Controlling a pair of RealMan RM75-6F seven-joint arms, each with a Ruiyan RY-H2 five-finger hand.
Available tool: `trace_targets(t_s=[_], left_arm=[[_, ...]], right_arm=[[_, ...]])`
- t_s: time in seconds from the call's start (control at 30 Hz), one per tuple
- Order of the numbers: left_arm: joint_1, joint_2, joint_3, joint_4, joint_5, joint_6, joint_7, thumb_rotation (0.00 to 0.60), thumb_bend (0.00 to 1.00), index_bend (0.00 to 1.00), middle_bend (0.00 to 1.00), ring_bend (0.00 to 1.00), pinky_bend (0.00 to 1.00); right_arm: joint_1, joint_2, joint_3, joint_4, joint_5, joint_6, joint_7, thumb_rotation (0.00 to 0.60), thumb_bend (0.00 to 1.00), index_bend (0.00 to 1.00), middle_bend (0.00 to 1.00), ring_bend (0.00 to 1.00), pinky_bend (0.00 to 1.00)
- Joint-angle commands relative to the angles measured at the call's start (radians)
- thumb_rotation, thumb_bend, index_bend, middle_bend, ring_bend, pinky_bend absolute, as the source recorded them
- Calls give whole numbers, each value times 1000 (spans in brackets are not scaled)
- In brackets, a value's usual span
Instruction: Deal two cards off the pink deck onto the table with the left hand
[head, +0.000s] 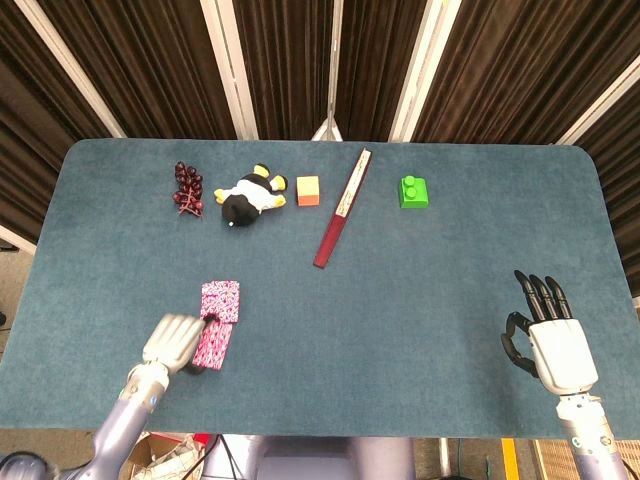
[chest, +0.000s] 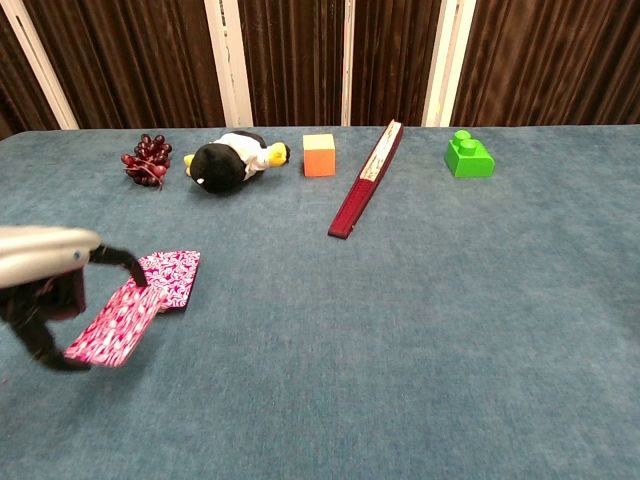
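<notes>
The pink patterned deck (head: 222, 299) (chest: 174, 273) lies flat on the blue table, front left. My left hand (head: 168, 340) (chest: 40, 272) is just in front of it, near the table's front edge, and grips a pink card (head: 211, 345) (chest: 110, 324). The card slants from the hand up toward the deck, and its far end still overlaps the deck's near edge. My right hand (head: 549, 338) rests at the front right with its fingers slightly bent and close together, holding nothing; only the head view shows it.
Along the back of the table sit dark red grapes (head: 186, 188) (chest: 145, 159), a penguin plush (head: 248, 196) (chest: 226, 161), an orange cube (head: 308, 190) (chest: 319, 155), a long dark red folded fan (head: 340, 209) (chest: 365, 181) and a green brick (head: 414, 191) (chest: 468, 155).
</notes>
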Motion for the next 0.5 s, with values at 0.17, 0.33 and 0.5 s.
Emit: trace_targets(t_s=[0.17,0.33,0.5], left_arm=[[36,12,68,10,39,-12,8,600,298,309,954,906,1000],[33,20,73,21,26,-23,27,600,85,170,940,894,1000],[28,32,54,13,19,-22,26,600,26,81,929,887,1000]], right_arm=[[-1,-2,0,1,-2,3,-1,600,488,0,0,0,36],[-1,-3,0,1,-2,4,1,600,489,0,0,0,36],[-1,-3,0,3,-4,5,3,600,488,0,0,0,36]])
